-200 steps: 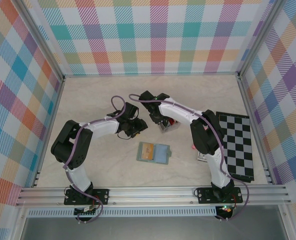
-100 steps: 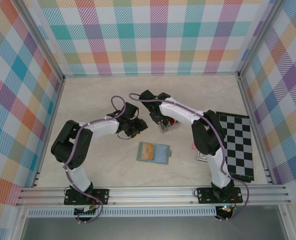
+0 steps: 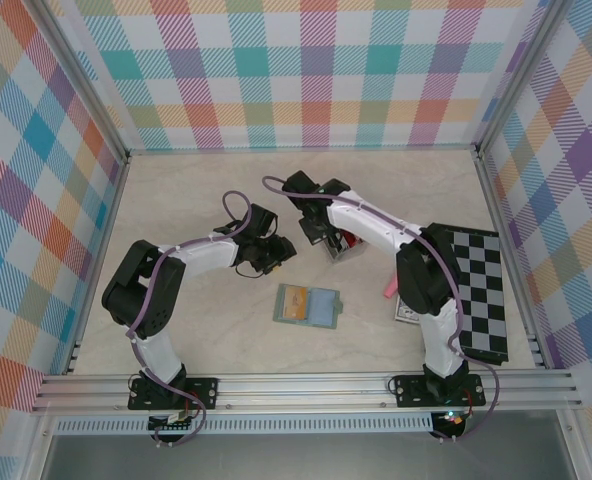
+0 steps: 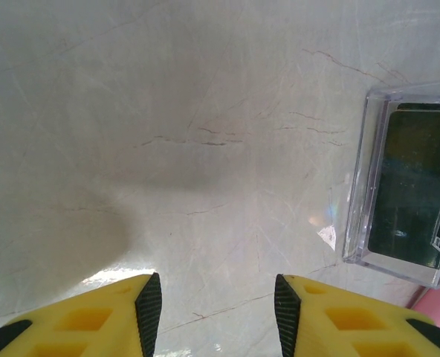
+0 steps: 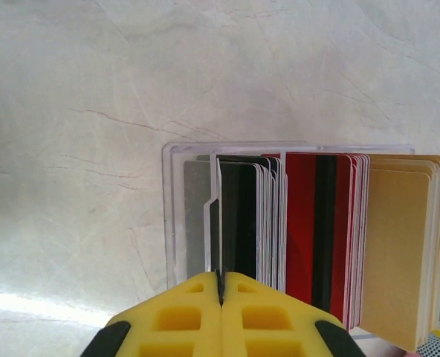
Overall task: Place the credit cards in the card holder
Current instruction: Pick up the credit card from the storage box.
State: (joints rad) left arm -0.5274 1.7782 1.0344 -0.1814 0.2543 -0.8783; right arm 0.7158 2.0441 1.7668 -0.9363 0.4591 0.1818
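The credit cards stand on edge in a clear rack: black ones on the left, red ones in the middle, tan ones on the right. My right gripper is shut on the top edge of the leftmost black card. From above, the right gripper sits at the rack. The sage-green card holder lies open nearer the arms, with a tan-orange card on its left half. My left gripper hangs open over bare table, left of the rack, holding nothing.
A black-and-white checkerboard lies at the right. A pink stick and a small patterned box sit by its left edge. Metal rails and plaid walls enclose the pale marble tabletop.
The right gripper's jaws have closed onto the black card, and the right arm's elbow has swung a little to the right. The left arm has stayed put.
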